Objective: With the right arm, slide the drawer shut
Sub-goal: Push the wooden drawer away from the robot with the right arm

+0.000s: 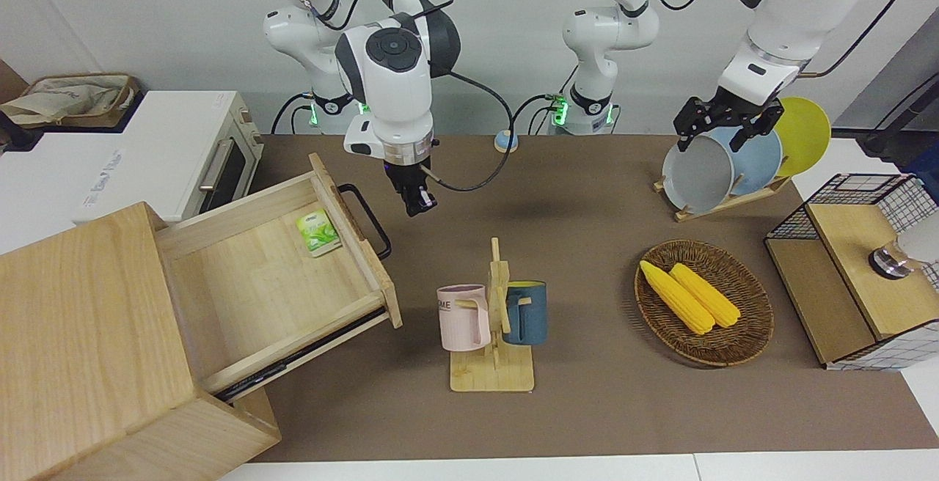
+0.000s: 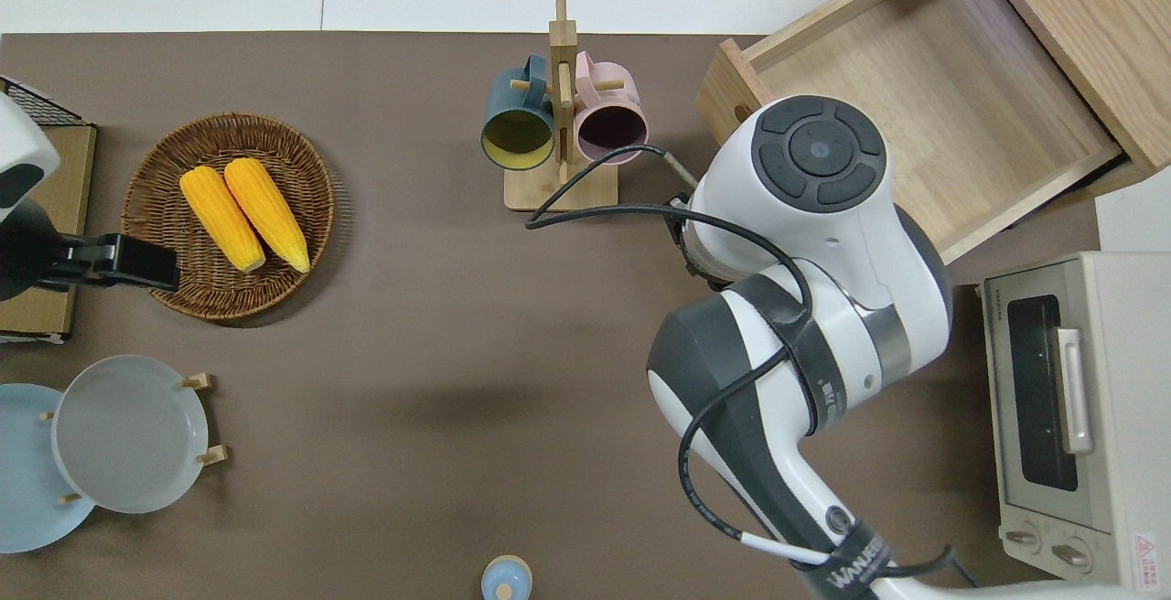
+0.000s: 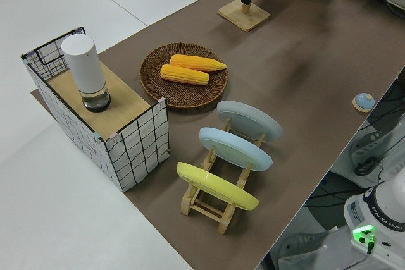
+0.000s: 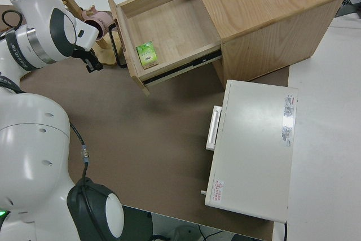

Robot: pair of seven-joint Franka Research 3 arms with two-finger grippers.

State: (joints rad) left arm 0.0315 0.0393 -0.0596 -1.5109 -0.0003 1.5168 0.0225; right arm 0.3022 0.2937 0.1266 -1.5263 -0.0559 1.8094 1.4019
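The drawer [image 1: 257, 283] stands pulled far out of the big wooden cabinet [image 1: 73, 334] at the right arm's end of the table. Its black loop handle [image 1: 369, 221] sticks out from the front panel. A small green packet [image 1: 318, 232] lies inside, against that panel. My right gripper [image 1: 419, 204] points down over the bare table, close beside the handle and apart from it. In the right side view the gripper [image 4: 93, 64] sits just off the handle [image 4: 116, 49]. In the overhead view the wrist hides it. The left arm is parked, its gripper [image 1: 725, 127] open.
A white toaster oven [image 1: 183, 151] stands beside the cabinet, nearer to the robots. A mug rack [image 1: 493, 320] with two mugs stands beside the drawer front. Toward the left arm's end are a corn basket [image 1: 755, 320], a plate rack [image 1: 689, 210] and a wire-mesh box [image 1: 858, 268].
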